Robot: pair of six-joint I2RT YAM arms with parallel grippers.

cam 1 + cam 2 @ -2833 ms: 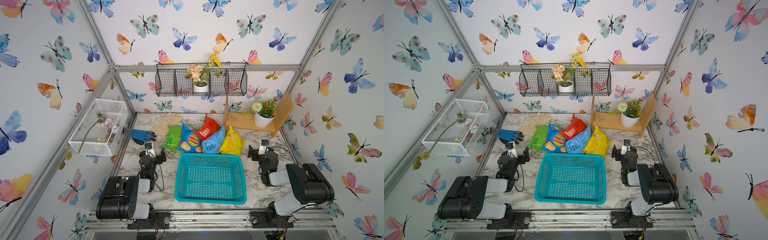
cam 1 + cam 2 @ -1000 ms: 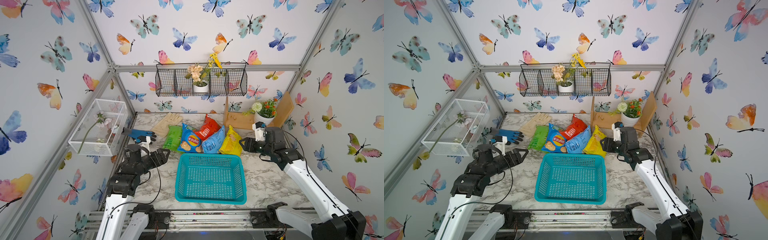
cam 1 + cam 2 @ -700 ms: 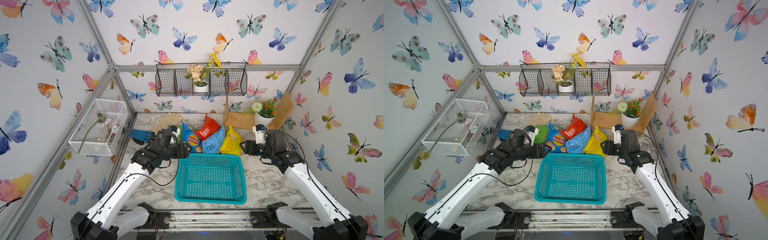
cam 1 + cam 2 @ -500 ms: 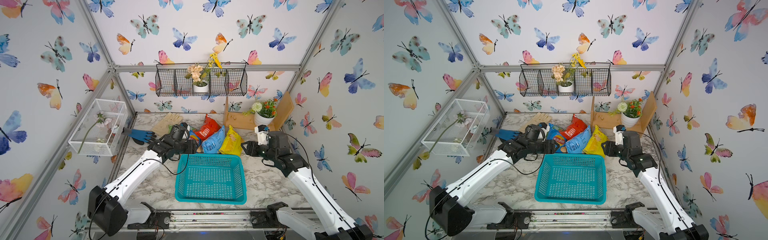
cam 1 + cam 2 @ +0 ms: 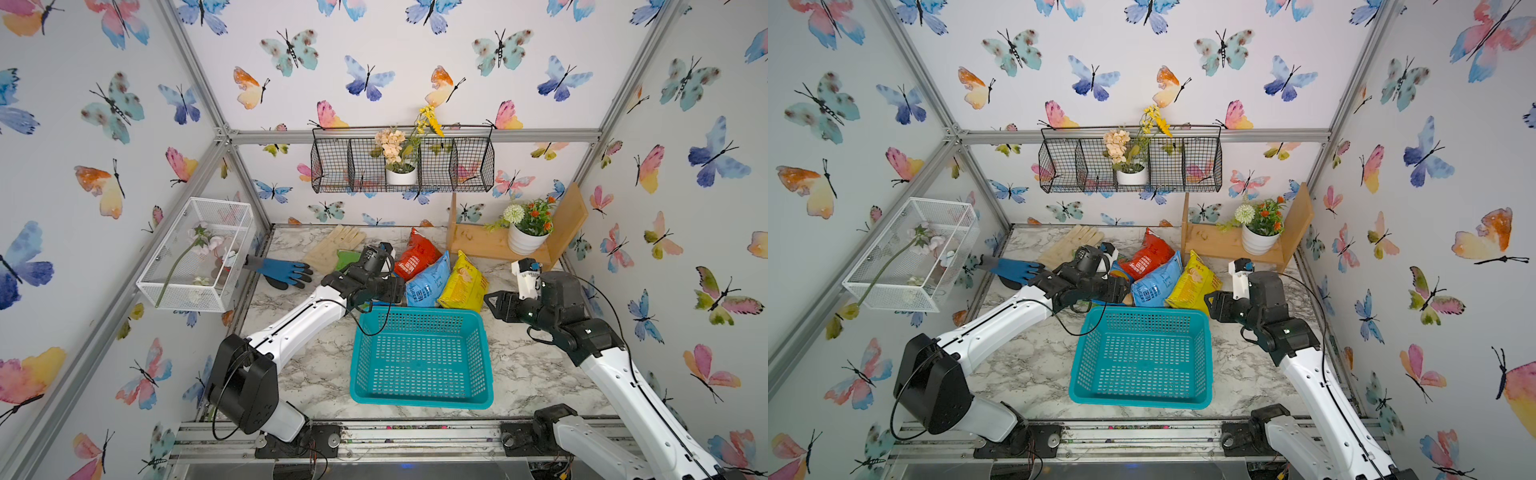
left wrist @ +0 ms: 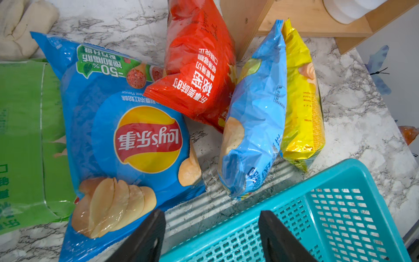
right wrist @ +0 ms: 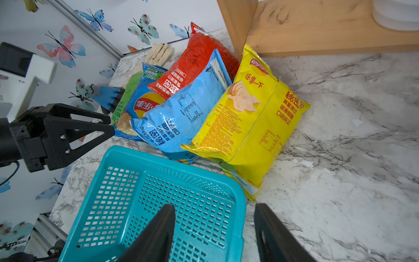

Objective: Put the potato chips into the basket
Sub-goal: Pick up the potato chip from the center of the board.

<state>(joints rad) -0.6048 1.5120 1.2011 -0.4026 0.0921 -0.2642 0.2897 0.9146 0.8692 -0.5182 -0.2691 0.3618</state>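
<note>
The potato chips lie in a heap behind the basket [image 5: 419,400]: green [image 6: 22,136], dark blue [image 6: 127,140], red [image 6: 199,68], light blue [image 6: 256,118] and yellow [image 6: 301,108] bags. The teal basket holds nothing. My left gripper [image 5: 398,287] hovers open over the basket's far left corner, just short of the dark blue bag, with nothing between its jaws [image 6: 210,214]. My right gripper [image 5: 489,299] is open and empty too, above the basket's far right corner [image 7: 214,206] and close to the yellow bag [image 7: 249,127].
A blue glove [image 5: 286,272] and a beige glove [image 5: 336,245] lie left of the bags. A wooden shelf [image 5: 478,245] with a potted plant [image 5: 525,241] stands at the back right, touching the red and yellow bags. A white mesh box [image 5: 199,253] hangs on the left wall.
My left arm has reached forward and rightward from the table's left side to the front of the bags. My right arm has risen and reached out toward the basket's far right corner.
</note>
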